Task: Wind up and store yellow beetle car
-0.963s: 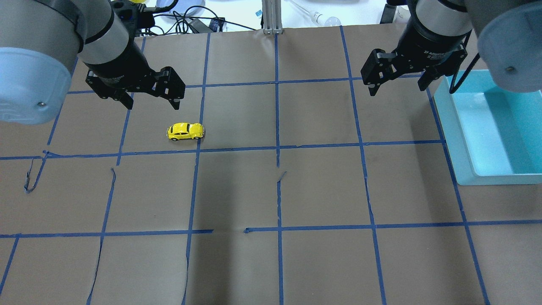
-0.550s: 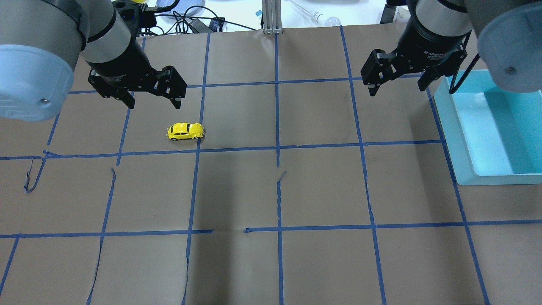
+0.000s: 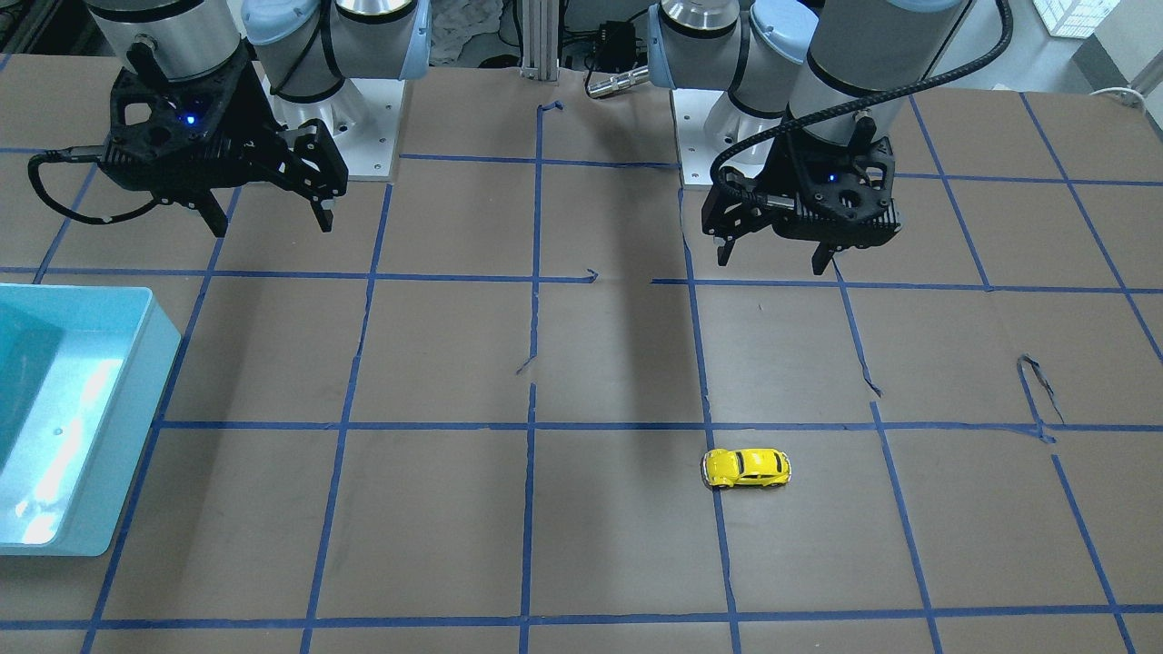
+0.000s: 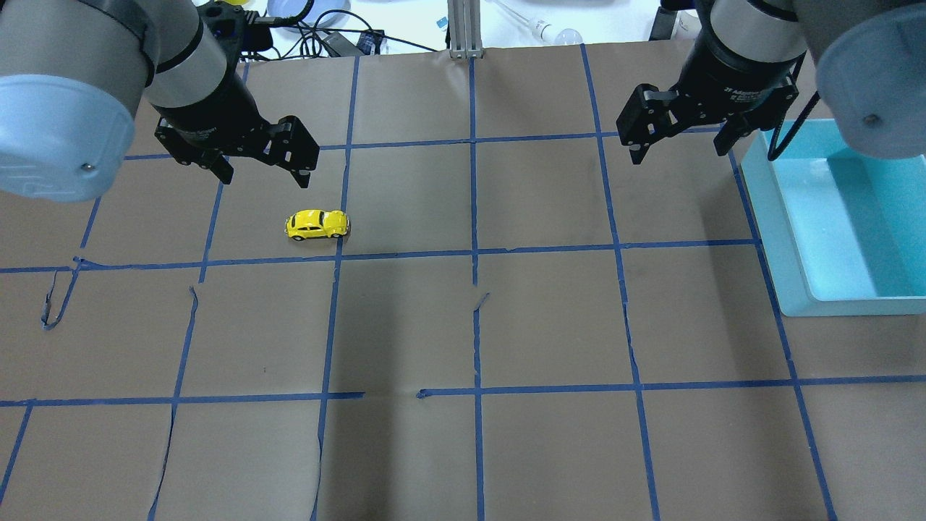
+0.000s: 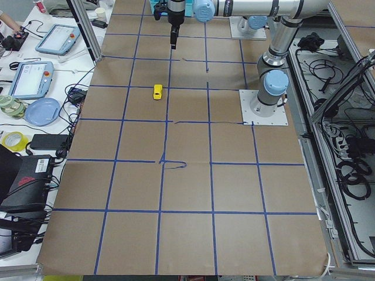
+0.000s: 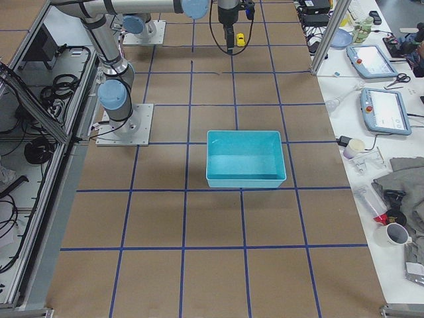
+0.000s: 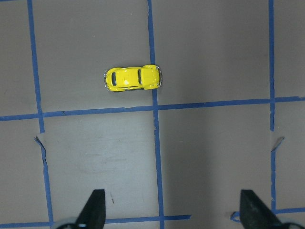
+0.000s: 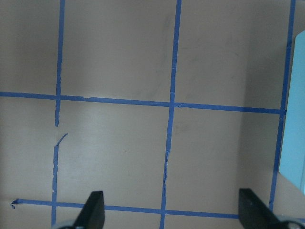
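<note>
The yellow beetle car [image 4: 317, 224] sits on its wheels on the brown paper, left of the table's middle. It also shows in the front view [image 3: 747, 468], the left wrist view [image 7: 133, 78], the left side view [image 5: 157, 92] and the right side view [image 6: 240, 40]. My left gripper [image 4: 266, 172] hangs open and empty above the table, just behind the car and a little to its left; it shows in the front view [image 3: 775, 260] too. My right gripper [image 4: 680, 148] is open and empty at the back right, next to the bin.
A light blue open bin [image 4: 846, 217] stands right of the table's middle, also in the front view [image 3: 64, 418] and right side view [image 6: 245, 159]. Blue tape lines grid the paper. Cables and tools lie beyond the far edge [image 4: 318, 29].
My left gripper has stayed almost still above the car. The car and my right arm have not moved.
</note>
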Motion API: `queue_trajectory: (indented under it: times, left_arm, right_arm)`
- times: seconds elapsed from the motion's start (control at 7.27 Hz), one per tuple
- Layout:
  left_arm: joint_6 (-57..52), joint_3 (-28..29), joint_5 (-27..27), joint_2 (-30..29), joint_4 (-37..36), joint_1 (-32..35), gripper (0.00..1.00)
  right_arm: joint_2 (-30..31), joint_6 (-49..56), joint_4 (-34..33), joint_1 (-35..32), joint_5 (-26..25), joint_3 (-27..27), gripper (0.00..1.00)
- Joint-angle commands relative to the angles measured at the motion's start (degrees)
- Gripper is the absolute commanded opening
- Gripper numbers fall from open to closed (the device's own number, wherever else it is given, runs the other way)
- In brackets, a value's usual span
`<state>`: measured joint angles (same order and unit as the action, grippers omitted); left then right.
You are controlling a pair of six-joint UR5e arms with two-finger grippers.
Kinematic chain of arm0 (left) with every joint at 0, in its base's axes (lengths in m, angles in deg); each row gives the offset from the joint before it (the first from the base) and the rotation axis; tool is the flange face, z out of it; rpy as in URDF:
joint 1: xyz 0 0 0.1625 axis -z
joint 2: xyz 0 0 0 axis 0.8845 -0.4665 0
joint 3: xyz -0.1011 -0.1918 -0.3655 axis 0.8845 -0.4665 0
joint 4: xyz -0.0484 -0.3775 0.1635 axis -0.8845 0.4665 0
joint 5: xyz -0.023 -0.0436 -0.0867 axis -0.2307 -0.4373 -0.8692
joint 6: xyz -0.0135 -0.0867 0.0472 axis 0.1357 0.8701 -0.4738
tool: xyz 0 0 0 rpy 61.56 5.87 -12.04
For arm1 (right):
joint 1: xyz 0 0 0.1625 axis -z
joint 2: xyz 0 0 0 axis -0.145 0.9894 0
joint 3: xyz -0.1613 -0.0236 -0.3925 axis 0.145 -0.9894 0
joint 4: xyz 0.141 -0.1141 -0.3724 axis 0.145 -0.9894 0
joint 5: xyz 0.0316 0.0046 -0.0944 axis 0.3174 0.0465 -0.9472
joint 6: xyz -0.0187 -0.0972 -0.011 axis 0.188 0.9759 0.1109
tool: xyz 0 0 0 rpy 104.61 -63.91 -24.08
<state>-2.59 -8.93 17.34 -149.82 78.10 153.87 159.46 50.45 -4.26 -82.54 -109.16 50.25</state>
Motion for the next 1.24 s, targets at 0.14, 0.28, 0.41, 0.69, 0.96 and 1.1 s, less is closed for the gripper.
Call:
queue_trajectory:
  times: [0.14,0.28,0.41,0.69,0.96,1.1]
  left_arm:
    - [-4.7,-0.8,0.0,-1.8,-2.5,-0.3,1.0]
    - [-5.8,-1.0,-0.2,-2.3,-2.8,-0.5,1.0]
    - [-5.4,-0.4,-0.3,-2.4,-2.9,-0.5,1.0]
    - [-2.4,-0.1,-0.3,-0.7,-1.8,-0.4,1.0]
    - [1.8,0.1,-0.9,0.7,0.0,-0.4,1.0]
    - [1.8,0.3,-0.6,1.2,0.2,-0.4,1.0]
  right_arm:
    - [0.0,0.0,0.0,0.0,0.0,0.1,1.0]
    - [0.0,0.0,0.0,0.0,0.1,0.1,1.0]
    - [0.0,0.0,0.0,0.0,0.0,0.1,1.0]
    - [0.0,0.0,0.0,0.0,0.0,0.1,1.0]
    - [0.0,0.0,0.0,0.0,0.0,0.1,1.0]
    - [0.0,0.0,0.0,0.0,0.0,0.1,1.0]
